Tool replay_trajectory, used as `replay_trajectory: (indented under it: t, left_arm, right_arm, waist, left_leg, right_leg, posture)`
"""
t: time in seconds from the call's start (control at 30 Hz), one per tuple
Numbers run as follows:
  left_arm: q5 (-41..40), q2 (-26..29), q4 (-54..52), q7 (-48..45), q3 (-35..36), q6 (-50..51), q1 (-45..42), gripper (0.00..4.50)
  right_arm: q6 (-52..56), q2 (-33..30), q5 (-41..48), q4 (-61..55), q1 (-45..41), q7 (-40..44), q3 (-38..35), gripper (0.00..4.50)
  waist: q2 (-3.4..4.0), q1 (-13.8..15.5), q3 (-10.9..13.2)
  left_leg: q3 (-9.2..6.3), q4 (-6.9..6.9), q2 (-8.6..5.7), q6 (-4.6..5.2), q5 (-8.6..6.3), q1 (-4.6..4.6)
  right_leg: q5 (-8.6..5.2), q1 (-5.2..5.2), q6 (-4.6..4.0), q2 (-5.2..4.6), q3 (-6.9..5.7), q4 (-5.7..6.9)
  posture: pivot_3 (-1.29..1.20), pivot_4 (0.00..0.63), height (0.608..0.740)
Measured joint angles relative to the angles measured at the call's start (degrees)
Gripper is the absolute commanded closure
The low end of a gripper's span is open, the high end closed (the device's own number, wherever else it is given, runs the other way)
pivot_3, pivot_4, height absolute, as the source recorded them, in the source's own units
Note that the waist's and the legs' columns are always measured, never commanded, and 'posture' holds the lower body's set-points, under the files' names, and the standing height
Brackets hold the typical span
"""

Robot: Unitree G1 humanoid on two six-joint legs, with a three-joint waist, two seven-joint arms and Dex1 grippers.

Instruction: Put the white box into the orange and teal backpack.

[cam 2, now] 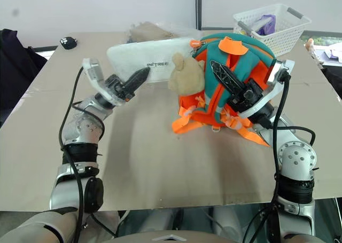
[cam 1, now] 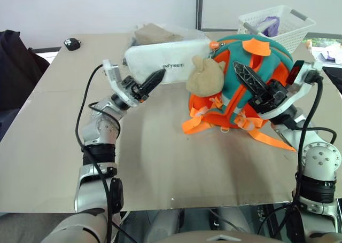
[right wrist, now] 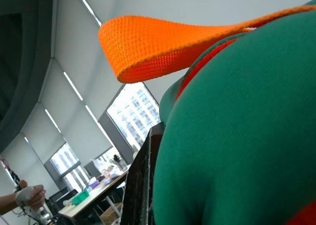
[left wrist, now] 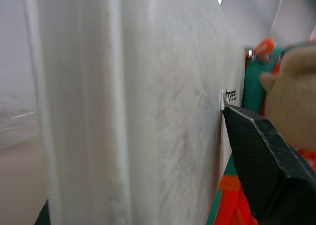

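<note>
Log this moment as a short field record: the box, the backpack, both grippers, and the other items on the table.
box: flat white plastic box, one end inside the backpack's opening
backpack: rounded orange and teal fabric backpack with a tan plush toy
left gripper: left gripper at the box's side, one finger against it
right gripper: right gripper shut on the backpack
rest: white lattice basket, small black object

An office or lab floor, by the look of it. Tall blind-covered windows (right wrist: 74, 89) face city buildings, and cluttered desks (right wrist: 94, 193) stand below, a person's hand (right wrist: 27, 195) working nearby.
</note>
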Motion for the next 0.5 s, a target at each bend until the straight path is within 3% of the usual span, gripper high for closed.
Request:
replay_trajectory:
  t: [0.27,0.5]
  left_arm:
    - [10.40,-3.86,14.05,-5.03,-9.09,-7.72,-12.50,1.91]
    - [16.08,-14.08,26.91,-3.13,-12.06,-11.85,-22.43,1.91]
  right_arm:
    - [-1.74,1.31,-1.25,-1.90,1.89,-1.03,0.71,4.44]
    - [-3.95,2.85,-2.74,-3.25,3.05,-1.77,0.83,4.44]
  waist:
    - [-0.01,-0.08,0.00]
    - [-0.03,-0.06,0.01]
  left_leg:
    - [-0.06,0.12,-0.06,0.01,-0.01,-0.10]
    - [-0.08,0.23,-0.08,0.03,-0.01,-0.22]
  right_leg:
    - [0.00,-0.01,0.01,-0.05,-0.07,0.00]
    - [0.00,-0.04,0.02,-0.05,-0.11,0.04]
  posture:
    - [0.00,0.150,0.740]
    - [0.00,0.150,0.740]
